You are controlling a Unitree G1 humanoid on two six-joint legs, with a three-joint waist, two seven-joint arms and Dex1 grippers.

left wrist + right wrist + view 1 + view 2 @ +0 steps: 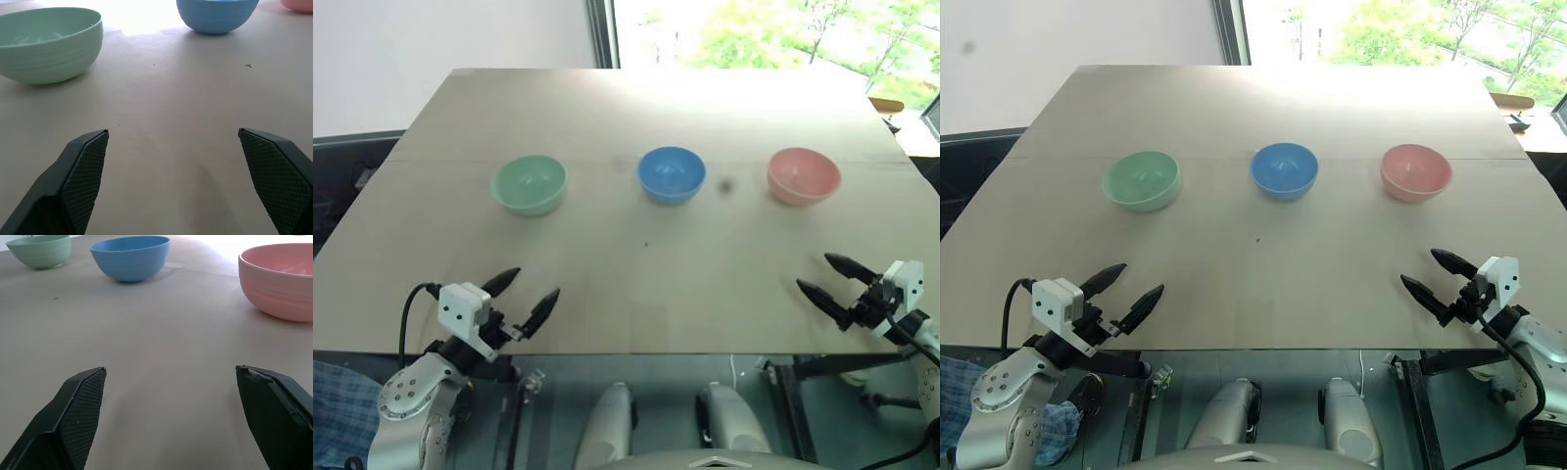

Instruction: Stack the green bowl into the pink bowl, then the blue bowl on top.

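Since both the left end effector [523, 296] and right end effector [832, 280] sit wide open and empty at the desk [636, 264] edge, nothing's stacked yet. Biggest risk imo — the green bowl [530, 183] is smooth and round, so a rim pinch could slip, or carrying it across could clip the blue bowl [672, 173] before the pink bowl [803, 175].

No text, label, brand or number can be read on anything here

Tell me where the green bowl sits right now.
The green bowl stands alone on the table, leftmost in a row of three, with the blue bowl to its right and the open left gripper nearer the front edge.
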